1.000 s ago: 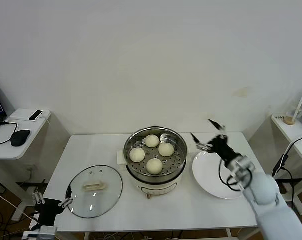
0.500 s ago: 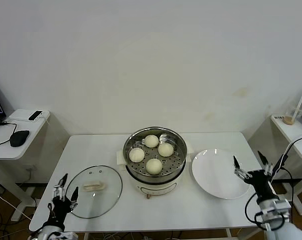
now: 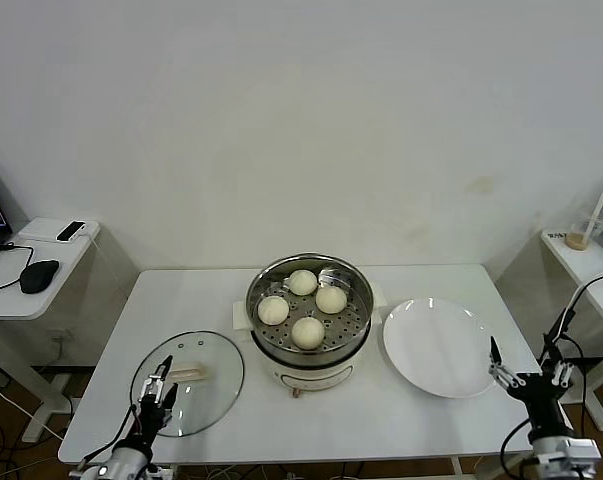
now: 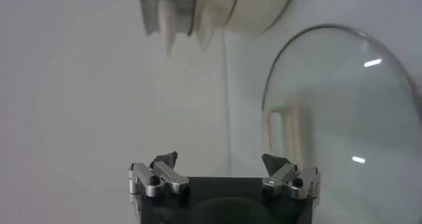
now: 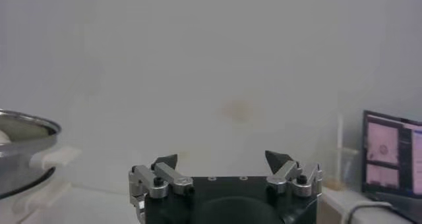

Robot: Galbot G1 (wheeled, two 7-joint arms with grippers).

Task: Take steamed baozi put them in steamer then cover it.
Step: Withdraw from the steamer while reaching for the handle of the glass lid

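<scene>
Four steamed baozi (image 3: 303, 306) already inside the steamer (image 3: 309, 318); covering step at hand. Left gripper (image 3: 158, 384) fingers spread wide, holding nothing, above the near edge of the glass cover (image 3: 188, 382) on the desk (image 3: 381, 420). Next: probably grasp its handle. Right gripper (image 3: 526, 374) still drawing back, fingers apart, empty.

white plate (image 3: 439, 347) on white table (image 3: 401, 420)
</scene>
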